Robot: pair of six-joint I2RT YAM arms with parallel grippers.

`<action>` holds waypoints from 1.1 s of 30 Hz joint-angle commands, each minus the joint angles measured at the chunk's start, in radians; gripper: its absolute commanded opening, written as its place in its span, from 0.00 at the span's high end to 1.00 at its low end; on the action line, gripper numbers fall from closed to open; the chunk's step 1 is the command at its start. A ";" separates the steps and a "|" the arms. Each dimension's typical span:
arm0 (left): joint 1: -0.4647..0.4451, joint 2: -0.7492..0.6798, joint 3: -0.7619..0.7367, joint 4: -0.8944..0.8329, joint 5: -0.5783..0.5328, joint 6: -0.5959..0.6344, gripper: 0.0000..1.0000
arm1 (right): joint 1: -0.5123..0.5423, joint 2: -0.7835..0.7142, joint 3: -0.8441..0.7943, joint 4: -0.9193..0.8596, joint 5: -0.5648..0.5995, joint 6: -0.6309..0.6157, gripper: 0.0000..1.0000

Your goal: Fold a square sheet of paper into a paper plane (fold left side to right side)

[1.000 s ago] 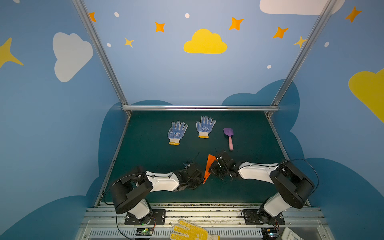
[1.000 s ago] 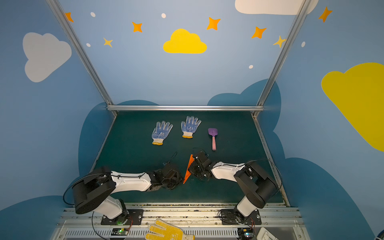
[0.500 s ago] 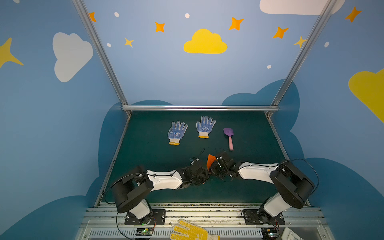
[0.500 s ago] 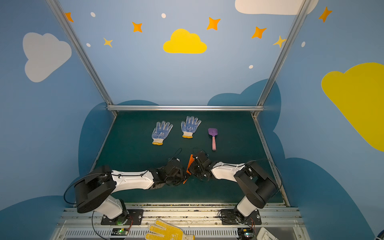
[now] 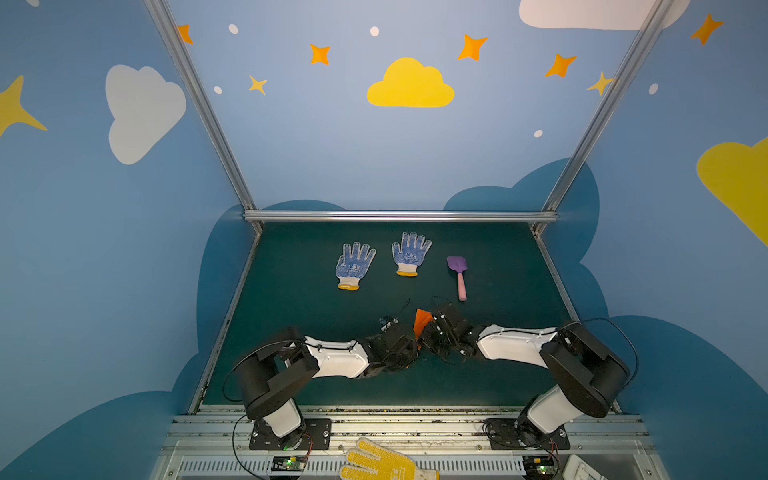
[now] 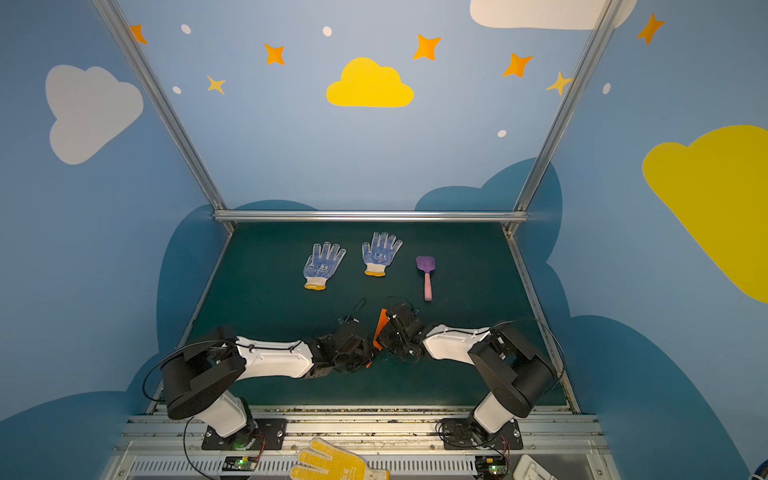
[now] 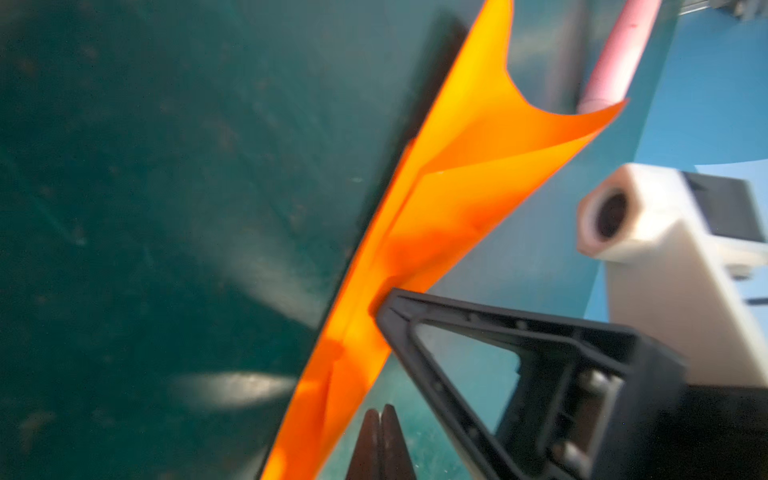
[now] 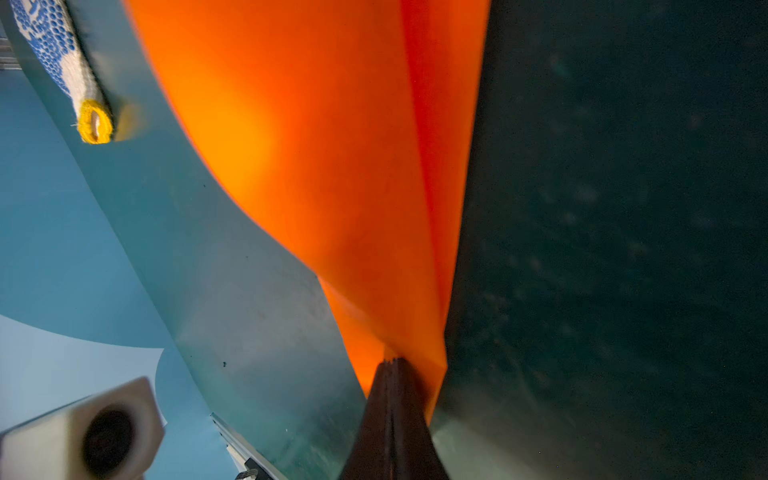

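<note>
Green mat [image 5: 291,316] bore the half-folded paper plane [image 5: 422,321] upright at lower centre, clamped by the right gripper [image 8: 392,362]; the left gripper [image 7: 380,412], jaws together, had moved in beside it, probably to press the crease.

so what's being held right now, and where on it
The right gripper pinches the paper plane by its folded layers, partway along. The left gripper is shut beside it; its hold cannot be told.
</note>
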 commanded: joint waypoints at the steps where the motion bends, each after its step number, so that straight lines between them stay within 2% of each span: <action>1: 0.006 0.019 0.000 0.012 -0.018 0.016 0.97 | 0.009 0.021 -0.046 -0.146 0.015 0.005 1.00; 13: 0.015 0.029 -0.030 0.008 -0.033 0.013 0.97 | 0.011 0.023 -0.045 -0.147 0.015 0.006 1.00; 22: 0.016 0.061 -0.029 0.009 0.002 0.034 0.97 | 0.013 0.022 -0.046 -0.150 0.018 0.011 1.00; 33: 0.008 0.047 -0.028 -0.121 0.027 0.066 0.97 | 0.016 0.008 -0.049 -0.164 0.029 0.016 1.00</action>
